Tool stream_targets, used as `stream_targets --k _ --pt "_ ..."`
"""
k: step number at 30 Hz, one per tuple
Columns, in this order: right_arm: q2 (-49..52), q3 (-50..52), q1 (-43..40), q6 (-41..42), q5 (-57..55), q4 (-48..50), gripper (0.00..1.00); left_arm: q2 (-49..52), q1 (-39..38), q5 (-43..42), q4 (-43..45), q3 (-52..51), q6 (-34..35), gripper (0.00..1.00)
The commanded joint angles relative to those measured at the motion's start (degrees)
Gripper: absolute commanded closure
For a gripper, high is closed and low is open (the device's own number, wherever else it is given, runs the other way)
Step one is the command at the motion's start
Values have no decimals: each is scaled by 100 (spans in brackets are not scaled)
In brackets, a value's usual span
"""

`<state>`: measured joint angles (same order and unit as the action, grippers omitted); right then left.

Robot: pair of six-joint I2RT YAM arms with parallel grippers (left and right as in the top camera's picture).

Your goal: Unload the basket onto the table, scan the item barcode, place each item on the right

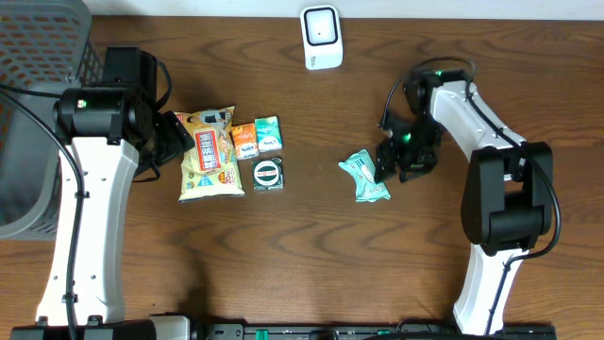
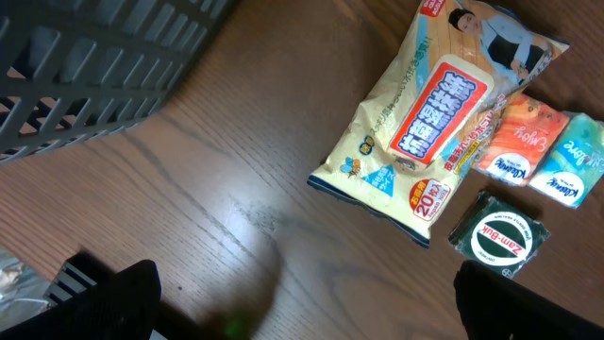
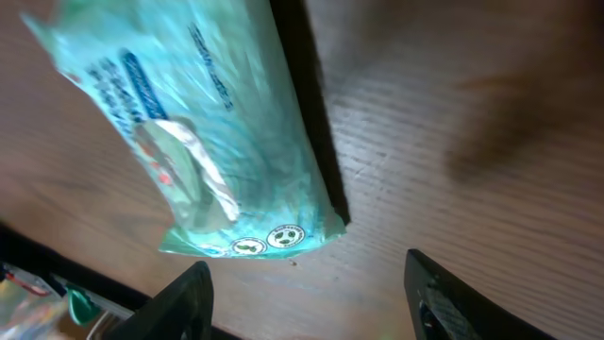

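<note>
right fingers (image 3: pixel 444 297) half apart, empty; left fingers (image 2: pixel 123 302) wide, empty. teal pack (image 1: pixel 365 179) flat on desk (image 1: pixel 311 264) right of centre, just ahead of right fingers. scanner (image 1: pixel 321 38) at far edge. grab and scan pending.

Grey slatted basket (image 1: pixel 28 57) sits at the far-left corner of the wooden bench (image 1: pixel 311 255). Yellow snack bag (image 1: pixel 209 156) lies left of centre, with an orange tissue pack (image 1: pixel 244 141) and a green tissue pack (image 1: pixel 269 133) side by side on its right. A square dark-green box (image 1: pixel 268 174) sits just nearer the front edge than the packs.
</note>
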<state>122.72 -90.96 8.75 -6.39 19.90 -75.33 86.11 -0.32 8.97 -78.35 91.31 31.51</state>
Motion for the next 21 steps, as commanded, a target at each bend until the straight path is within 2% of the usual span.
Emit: stream_targets --k 1,6,21 --pt "-57 358 50 -101 321 177 45 0 20 52 -26 0 31 2" --pt "-57 651 146 -101 516 295 47 0 20 52 -26 0 33 2" --pt "-57 664 254 -94 645 599 46 0 20 52 -26 0 33 2"
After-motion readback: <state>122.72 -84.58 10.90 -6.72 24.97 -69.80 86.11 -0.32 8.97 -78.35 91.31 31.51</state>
